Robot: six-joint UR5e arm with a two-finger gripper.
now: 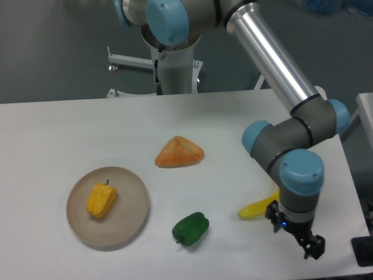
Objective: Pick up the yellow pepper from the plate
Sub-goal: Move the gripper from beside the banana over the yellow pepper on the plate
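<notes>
Fixed camera: small blocky yellow-orange pepper (101, 200) lying on round beige plate (132, 216), near left. Probably light, smooth, slippery; best pinched across blocky sides. Black two-finger gripper (303, 240) far right; open.

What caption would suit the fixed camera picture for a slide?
UR5e arm's pincer hangs at the table's right edge, far from the yellow pepper lying on the plate.

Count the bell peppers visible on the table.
2. The small yellow-orange bell pepper lies on the round beige plate; the green bell pepper sits right of the plate. None appears hidden.
</notes>
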